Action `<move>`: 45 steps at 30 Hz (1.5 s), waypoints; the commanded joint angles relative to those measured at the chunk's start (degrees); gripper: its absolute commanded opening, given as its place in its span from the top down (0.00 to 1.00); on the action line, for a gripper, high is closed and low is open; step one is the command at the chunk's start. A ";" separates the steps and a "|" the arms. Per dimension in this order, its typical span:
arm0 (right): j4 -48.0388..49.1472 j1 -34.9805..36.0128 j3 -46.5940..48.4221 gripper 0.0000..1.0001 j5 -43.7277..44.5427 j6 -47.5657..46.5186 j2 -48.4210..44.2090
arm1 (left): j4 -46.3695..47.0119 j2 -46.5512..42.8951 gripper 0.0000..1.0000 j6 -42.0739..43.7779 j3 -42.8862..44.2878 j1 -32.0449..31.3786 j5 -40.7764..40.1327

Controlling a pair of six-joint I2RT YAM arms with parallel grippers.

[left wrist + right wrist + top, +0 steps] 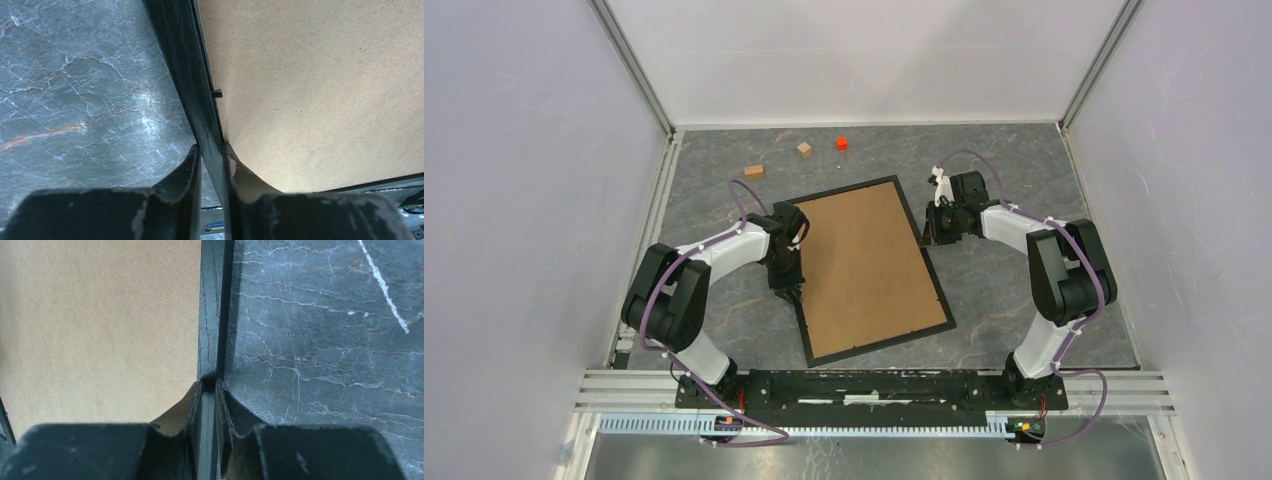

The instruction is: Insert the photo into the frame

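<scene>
Pinching frame (844, 190) edges: left end effector (211, 150) left, right end effector (209, 385) right.

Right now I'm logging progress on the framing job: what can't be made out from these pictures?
- Photo: in no view; the brown backing board hides whatever lies under it.
- Frame front: turned to the table, every view.
- Two wooden blocks and a red piece: top view, too small for detail.

Bright, even light; frame (210, 315) casts thin shadow; foregrounds blurred
</scene>
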 commanded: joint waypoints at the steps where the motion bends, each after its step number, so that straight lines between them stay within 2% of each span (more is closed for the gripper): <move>1: -3.08 5.04 -3.55 0.80 -0.93 0.60 4.02 | 10.92 6.42 0.98 0.59 -3.82 -1.55 1.43; 13: -1.91 9.79 -9.39 0.71 2.67 1.06 5.09 | 11.02 6.42 0.98 0.70 -3.64 -1.58 1.66; 24: -3.62 12.00 -9.89 0.69 15.94 1.29 9.00 | 10.93 6.03 0.98 0.72 -3.79 -1.55 1.87; 26: -3.90 12.63 -9.87 0.68 15.66 0.73 8.71 | 10.81 5.99 0.98 0.78 -3.73 -1.57 1.78; 27: -3.24 12.54 -10.11 0.68 12.81 0.43 8.33 | 10.81 5.98 0.98 0.81 -3.66 -1.56 1.65; 32: 3.20 12.59 -13.90 0.59 -4.29 2.47 2.44 | 10.63 7.06 0.98 0.87 -2.32 -1.56 2.24; 37: 4.90 12.59 -18.14 0.52 -7.95 4.51 -6.33 | 9.40 7.77 0.98 1.58 0.31 -1.55 2.30; 41: 6.24 12.58 -22.00 0.51 -12.43 7.69 -13.45 | 7.10 8.64 0.98 3.32 2.34 -1.53 -0.07; 43: 3.35 12.45 -21.11 0.51 -10.75 7.12 -17.05 | 6.40 9.33 0.98 4.05 2.90 -1.56 -0.33; 45: -5.22 12.20 -15.63 0.47 -0.47 2.59 -19.26 | 6.26 9.63 0.98 4.19 2.87 -1.62 -0.63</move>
